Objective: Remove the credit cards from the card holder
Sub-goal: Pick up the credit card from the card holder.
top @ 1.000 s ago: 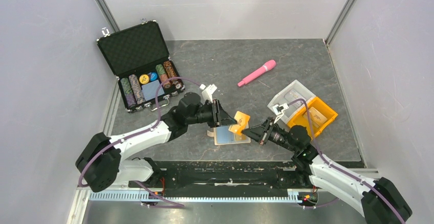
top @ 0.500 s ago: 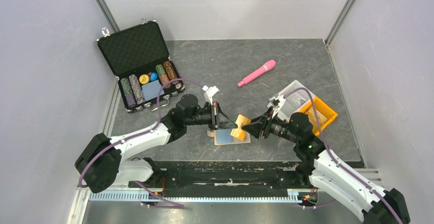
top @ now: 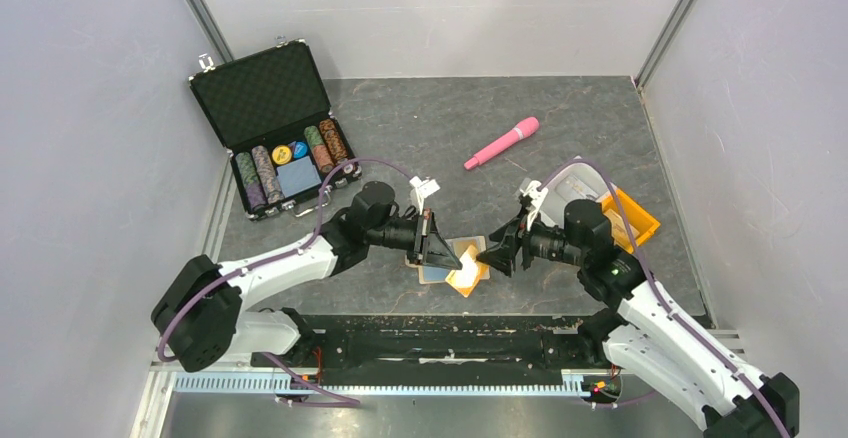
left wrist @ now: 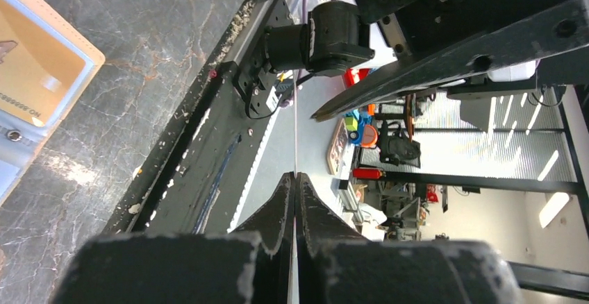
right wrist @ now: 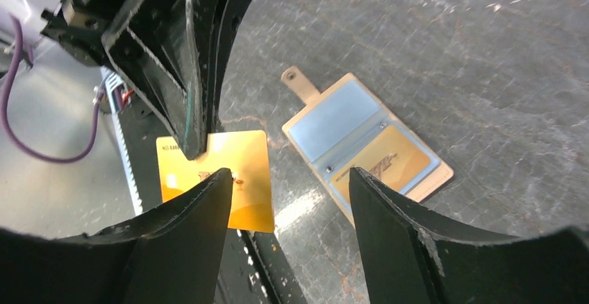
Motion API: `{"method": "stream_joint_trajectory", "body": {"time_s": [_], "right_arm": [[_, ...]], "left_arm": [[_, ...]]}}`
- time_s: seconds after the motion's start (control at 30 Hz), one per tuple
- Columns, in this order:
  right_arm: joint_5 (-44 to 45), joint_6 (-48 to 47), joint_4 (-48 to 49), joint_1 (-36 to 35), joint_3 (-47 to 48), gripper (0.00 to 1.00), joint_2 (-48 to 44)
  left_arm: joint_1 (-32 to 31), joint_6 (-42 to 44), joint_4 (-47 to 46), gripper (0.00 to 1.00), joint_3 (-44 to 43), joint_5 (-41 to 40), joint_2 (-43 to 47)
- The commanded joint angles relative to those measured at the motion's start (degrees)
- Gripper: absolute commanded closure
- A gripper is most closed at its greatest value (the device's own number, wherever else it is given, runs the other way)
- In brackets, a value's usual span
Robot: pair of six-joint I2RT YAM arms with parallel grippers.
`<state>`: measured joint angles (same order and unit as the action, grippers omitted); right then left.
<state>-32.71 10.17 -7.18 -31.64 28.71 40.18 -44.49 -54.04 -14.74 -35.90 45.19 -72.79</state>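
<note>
Top view: the left gripper (top: 441,256) is clamped on a credit card (top: 467,277) at its tip, just beside the open card holder (top: 433,274), and the right gripper (top: 497,255) faces it near the card. Left wrist view: the fingers pinch the card edge-on, and the card holder lies to their left with a second credit card (left wrist: 31,75) pocketed. Right wrist view: the right jaws stand apart and empty, with the card just ahead.

A glossy orange-gold credit card (right wrist: 243,155) is seen at lower left of the right wrist view. The card holder (right wrist: 347,123) is edged in tan and lined pale blue, on a dark grey, veined table (right wrist: 444,54).
</note>
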Motion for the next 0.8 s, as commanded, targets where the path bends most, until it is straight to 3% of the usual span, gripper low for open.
{"method": "stream_joint_trajectory", "body": {"time_s": [0.0,0.23,0.37,0.57,0.77], "right_arm": [[-7.43,-4.23,-2.94,0.24,1.73,0.35,1.08],[-16.01,2.25,4.79,0.44,-0.85,0.40,1.93],[-17.30,6.17,9.56,0.60,-2.16,0.69,1.59],[-17.35,11.36,15.25,0.55,-3.06,1.00,2.57],[-17.75,14.45,18.69,0.62,-2.63,1.00,3.94]], "left_arm": [[-0.33,5.74,3.85,0.98,-3.93,5.39,0.40],[-0.33,17.34,18.34,0.98,-8.63,1.07,1.67],[-0.32,17.74,18.83,0.98,-9.19,0.87,2.96],[-0.33,17.68,19.05,0.98,-9.88,0.59,4.45],[-0.16,18.70,21.27,0.93,-11.28,-0.92,4.57]]}}
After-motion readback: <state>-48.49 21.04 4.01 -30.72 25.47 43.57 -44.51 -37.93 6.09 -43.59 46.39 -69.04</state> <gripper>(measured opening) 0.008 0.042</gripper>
